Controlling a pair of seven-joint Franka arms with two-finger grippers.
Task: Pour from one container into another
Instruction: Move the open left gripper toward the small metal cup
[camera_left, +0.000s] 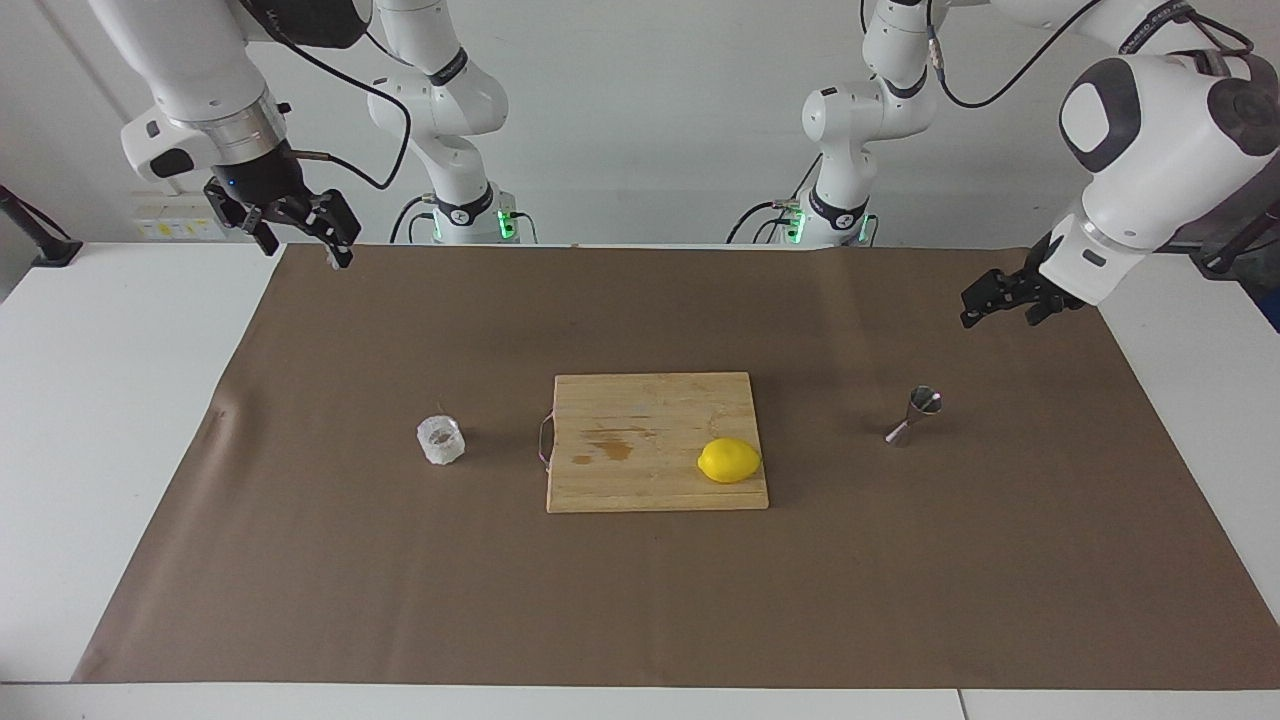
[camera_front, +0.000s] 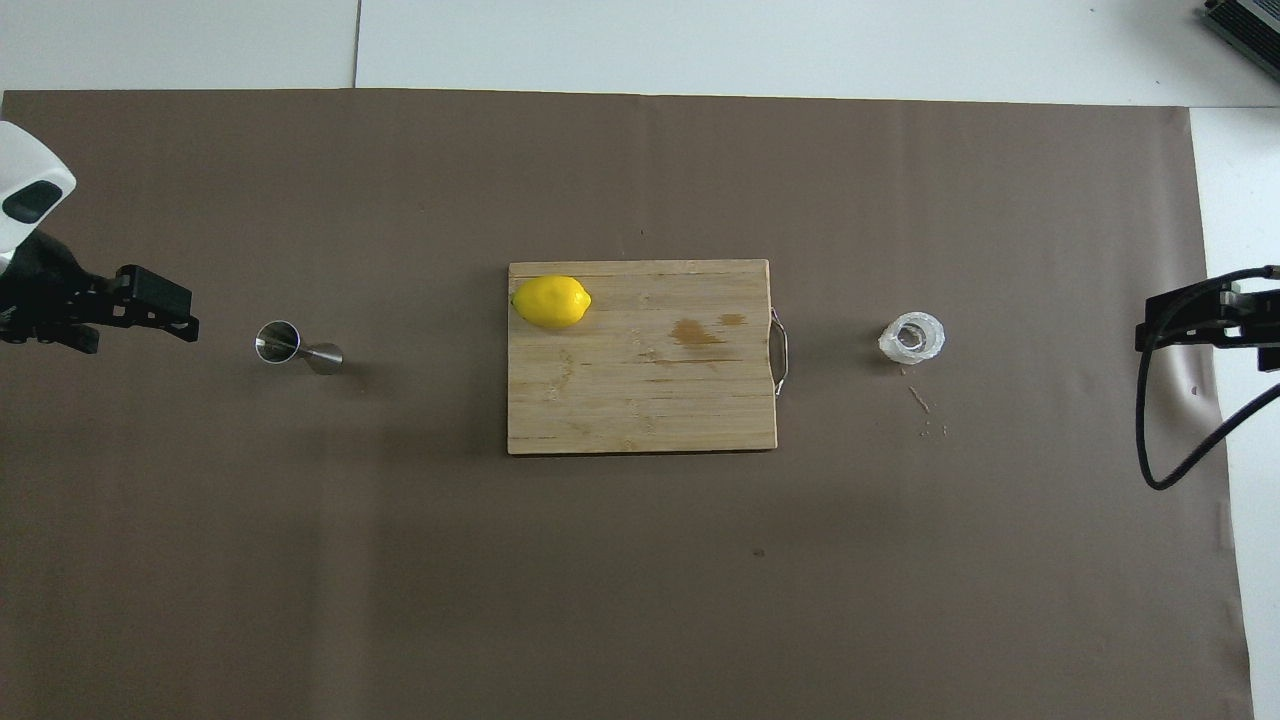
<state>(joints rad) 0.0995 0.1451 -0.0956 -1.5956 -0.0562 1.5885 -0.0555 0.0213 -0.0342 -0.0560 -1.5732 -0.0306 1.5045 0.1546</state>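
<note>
While both end effectors hang empty (fingers apart), squat faceted glass cup (camera_left: 441, 441), slim steel jigger (camera_left: 916, 414) upright.

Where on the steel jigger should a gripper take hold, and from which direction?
Probably at the narrow waist of the jigger, which stands upright on the brown mat. Come in level from the left arm's end, where the left gripper is, fingers either side of the waist.

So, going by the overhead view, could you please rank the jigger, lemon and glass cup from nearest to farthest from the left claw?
Measured from the left claw, up over the mat at its own end:
1. Jigger, just beside the claw's tips.
2. Lemon, on the cutting board's corner at the table's middle.
3. Glass cup, toward the right arm's end.
</note>
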